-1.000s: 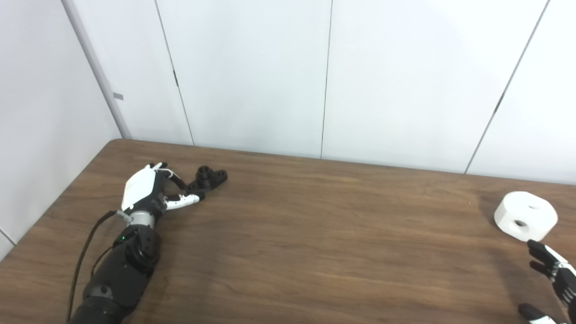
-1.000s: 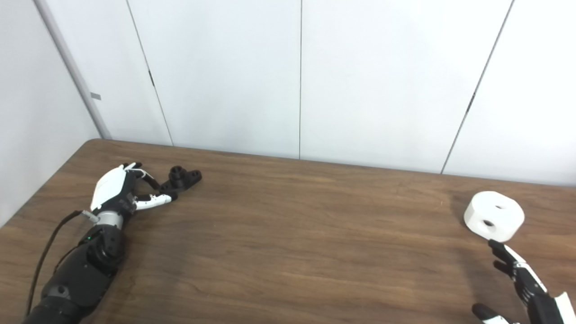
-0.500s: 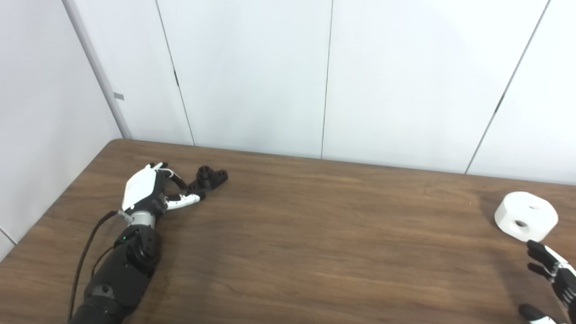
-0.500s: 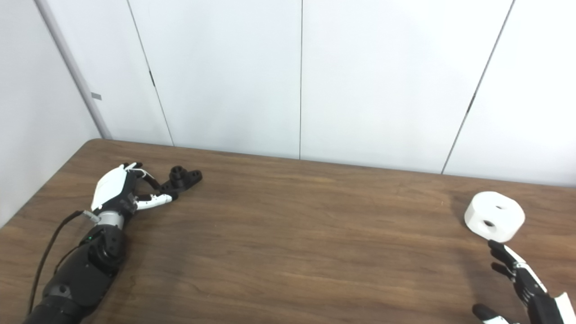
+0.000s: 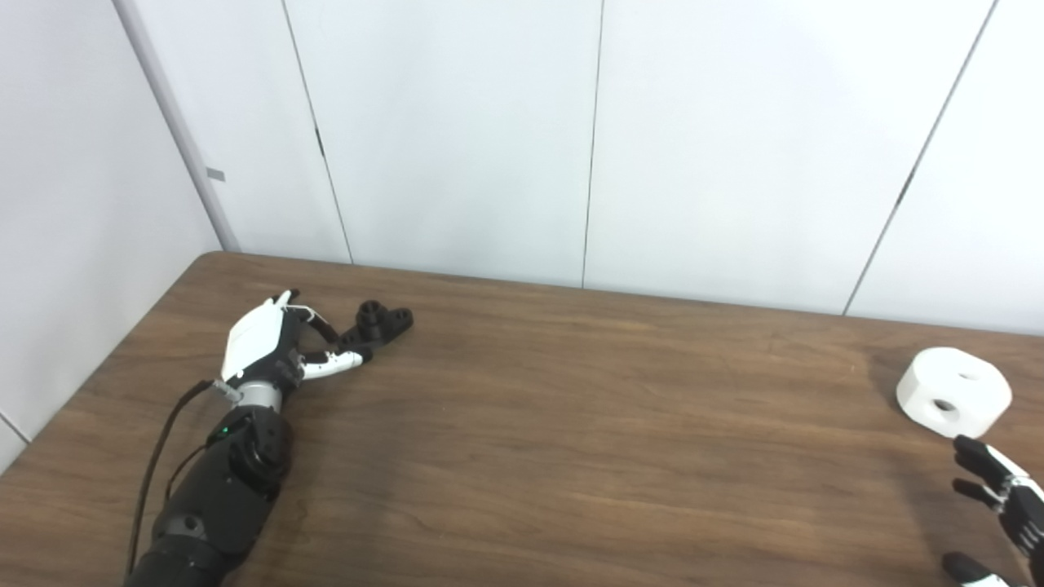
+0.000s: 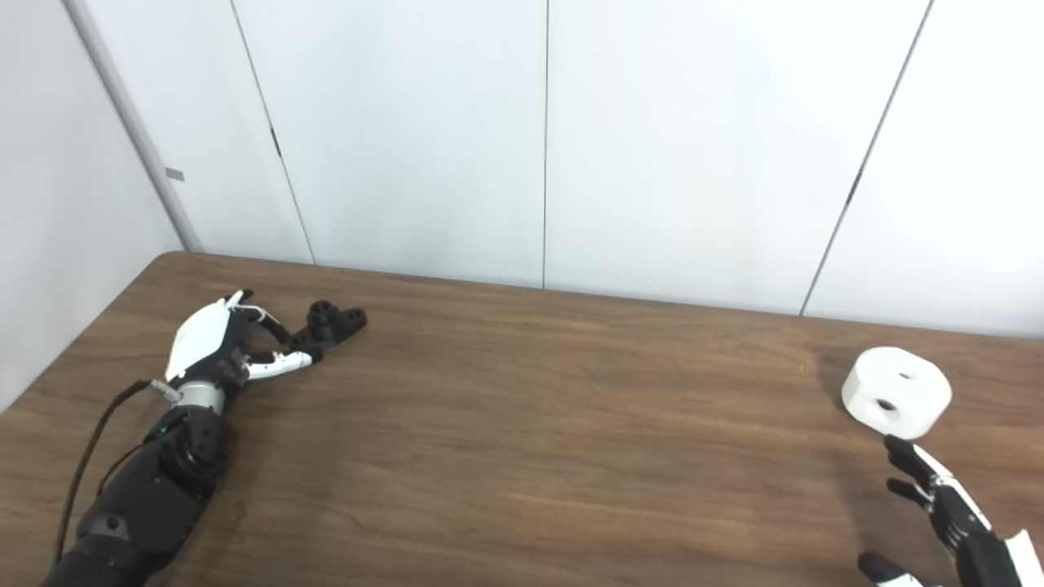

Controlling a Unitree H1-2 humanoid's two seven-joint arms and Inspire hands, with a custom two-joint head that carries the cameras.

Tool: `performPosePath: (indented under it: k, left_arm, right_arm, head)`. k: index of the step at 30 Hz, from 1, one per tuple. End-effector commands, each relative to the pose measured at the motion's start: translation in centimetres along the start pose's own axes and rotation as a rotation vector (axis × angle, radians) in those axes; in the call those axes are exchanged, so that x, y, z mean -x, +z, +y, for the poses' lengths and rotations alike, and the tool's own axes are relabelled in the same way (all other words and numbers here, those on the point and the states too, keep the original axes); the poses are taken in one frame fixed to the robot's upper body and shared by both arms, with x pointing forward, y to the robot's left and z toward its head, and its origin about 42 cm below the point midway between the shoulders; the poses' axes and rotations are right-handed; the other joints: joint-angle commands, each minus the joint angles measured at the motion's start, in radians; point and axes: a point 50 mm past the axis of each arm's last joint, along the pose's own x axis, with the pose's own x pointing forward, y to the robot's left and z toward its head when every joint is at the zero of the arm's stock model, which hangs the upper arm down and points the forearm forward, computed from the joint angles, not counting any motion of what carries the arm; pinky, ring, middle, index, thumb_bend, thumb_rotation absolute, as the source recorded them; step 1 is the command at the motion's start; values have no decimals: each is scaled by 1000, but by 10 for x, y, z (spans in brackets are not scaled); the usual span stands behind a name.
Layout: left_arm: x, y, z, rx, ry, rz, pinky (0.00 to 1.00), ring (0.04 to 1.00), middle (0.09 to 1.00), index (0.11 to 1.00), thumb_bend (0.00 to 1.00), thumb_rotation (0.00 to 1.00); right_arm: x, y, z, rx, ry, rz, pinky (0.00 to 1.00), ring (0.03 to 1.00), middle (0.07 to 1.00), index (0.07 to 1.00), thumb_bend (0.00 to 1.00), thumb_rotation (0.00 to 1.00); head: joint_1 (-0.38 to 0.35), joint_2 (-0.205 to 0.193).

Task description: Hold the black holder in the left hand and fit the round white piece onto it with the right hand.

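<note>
No containers on the table (image 5: 571,456); just two loose parts on bare wood, one toward each side of the frame.

Black holder (image 5: 379,322): left side of frame, a bit below mid-height, lying flat on the tabletop. Short round post sticks up from it w/ a small lobed flange beside the post. Left hand (image 5: 273,346) is right at its lower-left end, white back facing up, fingers (image 5: 322,328) curled over the near end and thumb reaching in from below. Looks like contact at the holder's near tip, but can't tell whether the hand is actually clamped on it or just touching, since the fingers cover that end. Holder not lifted. Forearm runs down to the lower left corner w/ a black cable alongside.

Round white piece (image 6: 895,391): right side of frame, below mid-height, resting on the table. Thick disc, two dark holes visible, one in the top face and one in the side. Nothing touching it.

Right hand (image 6: 946,522): lower right corner, mostly cut off by the frame edge. Visible fingers are spread apart and point up toward the white piece, thumb separate near the bottom edge; hand holds nothing. Near the piece with almost no gap between. Palm and wrist out of frame in the left eye view, a little more shows in the right eye view.

Bkgd: plain white wall panels (image 5: 457,130) w/ thin seams.
</note>
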Motion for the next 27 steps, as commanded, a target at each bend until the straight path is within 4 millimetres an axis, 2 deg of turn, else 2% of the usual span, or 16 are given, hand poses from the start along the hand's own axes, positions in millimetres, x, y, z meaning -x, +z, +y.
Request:
performPosePath:
  k: [1, 15, 16, 18, 22, 27]
  left_arm:
    - [-2, -5, 5, -28, -20, 44, 1000, 1000, 984, 491, 524, 52]
    - [-3, 0, 5, -48, -52, 51, 1000, 1000, 1000, 496, 524, 58]
    - [-3, 0, 5, -48, -55, 51, 1000, 1000, 1000, 586, 746, 44]
    - [-2, 1, 5, -48, -58, 50, 1000, 1000, 1000, 643, 870, 40]
    - [-2, 2, 4, -61, -72, 49, 1000, 1000, 1000, 705, 913, 71]
    - [-2, 2, 3, -71, -94, 41, 1000, 1000, 1000, 736, 933, 105]
  right_arm:
    - [27, -16, 16, -24, 7, 73, 783, 874, 882, 850, 837, 687]
    - [27, -16, 16, -26, 7, 71, 774, 871, 880, 850, 861, 696]
    - [27, -16, 16, -26, 7, 71, 776, 872, 880, 848, 865, 700]
    - [27, -16, 16, -32, 6, 71, 775, 872, 879, 847, 868, 700]
    - [27, -15, 16, -29, 8, 71, 779, 874, 881, 850, 878, 708]
    - [27, -15, 15, -15, 12, 71, 775, 871, 881, 851, 884, 725]
  head:
    - [0, 0]
    - [-1, -1]
    - [-3, -1]
    - [-3, -1]
    - [-2, 0]
    - [-1, 0]
